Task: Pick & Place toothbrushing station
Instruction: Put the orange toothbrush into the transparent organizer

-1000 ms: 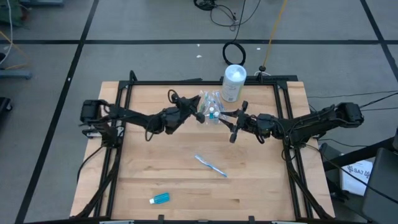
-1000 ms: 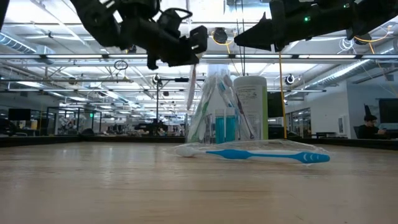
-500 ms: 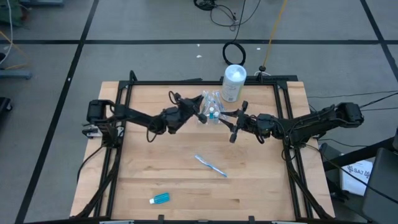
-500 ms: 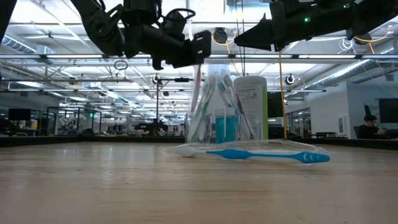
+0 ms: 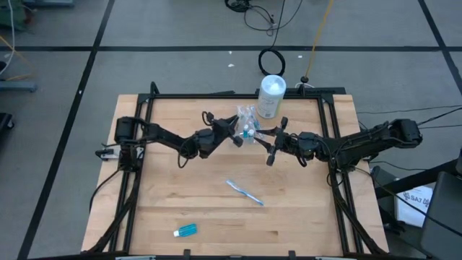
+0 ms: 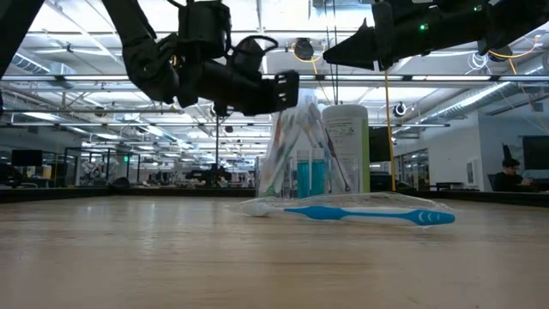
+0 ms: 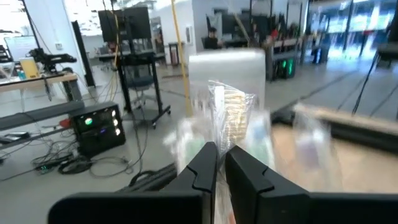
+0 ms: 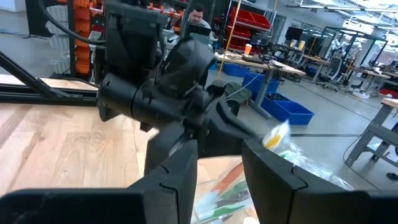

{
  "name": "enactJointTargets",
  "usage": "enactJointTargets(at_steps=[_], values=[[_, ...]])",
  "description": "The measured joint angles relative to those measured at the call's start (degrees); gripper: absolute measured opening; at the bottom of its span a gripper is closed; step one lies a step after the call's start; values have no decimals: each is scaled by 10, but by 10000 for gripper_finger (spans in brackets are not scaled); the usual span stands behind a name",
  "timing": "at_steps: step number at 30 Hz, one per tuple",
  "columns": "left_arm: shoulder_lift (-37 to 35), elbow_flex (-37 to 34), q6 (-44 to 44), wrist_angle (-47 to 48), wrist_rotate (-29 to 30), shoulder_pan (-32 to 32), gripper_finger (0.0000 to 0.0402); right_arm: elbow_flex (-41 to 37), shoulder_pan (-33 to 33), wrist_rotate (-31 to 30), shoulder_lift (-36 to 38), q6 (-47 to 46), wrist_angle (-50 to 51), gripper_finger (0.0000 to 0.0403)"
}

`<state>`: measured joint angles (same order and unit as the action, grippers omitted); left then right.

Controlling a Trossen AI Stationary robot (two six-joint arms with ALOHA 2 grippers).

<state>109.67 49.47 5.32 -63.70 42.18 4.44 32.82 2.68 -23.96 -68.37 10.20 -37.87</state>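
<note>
A crinkly clear bag [image 5: 247,123] stands upright at the table's far middle [image 6: 300,146], with toothbrushes and blue tubes in it. My left gripper [image 5: 232,136] is at the bag's left side near its top [image 6: 290,90], shut on a thin pale toothbrush [image 7: 219,118]. My right gripper [image 5: 266,137] stands to the right of the bag and higher than it [image 6: 330,53], its fingers apart [image 8: 221,168]. A blue toothbrush [image 5: 245,193] lies flat mid-table, and a blue tube [image 5: 185,230] lies near the front edge. My left gripper pinches the toothbrush's handle [image 7: 220,142] between its two fingers, coming level from the table's left, the fingers lying across it. The brush stands upright, its lower part [image 6: 276,137] down at the bag's left side; whether it is inside the bag I cannot tell. My right gripper: the bag's contents [image 8: 217,186] show low between its fingers, but I cannot tell whether it touches the bag.
A white cylindrical canister [image 5: 271,96] stands just behind the bag [image 6: 346,146]. A black frame runs along the table's far and side edges [image 5: 216,96]. Bare wood lies at the near half, around the lying toothbrush and tube.
My left gripper has come down and toward the table's right, up to the bag, still shut on the toothbrush. The brush, which hung clear to the left of the bag, now stands against the bag's left side.
</note>
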Motion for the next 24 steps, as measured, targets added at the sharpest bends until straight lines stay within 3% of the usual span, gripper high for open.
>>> enactJointTargets(at_steps=[9,24], values=[[-1,0,-3,123,12,-11,26,0,0,0,0,11,0,118],[-1,1,9,131,13,-20,27,0,0,2,0,-34,14,118]])
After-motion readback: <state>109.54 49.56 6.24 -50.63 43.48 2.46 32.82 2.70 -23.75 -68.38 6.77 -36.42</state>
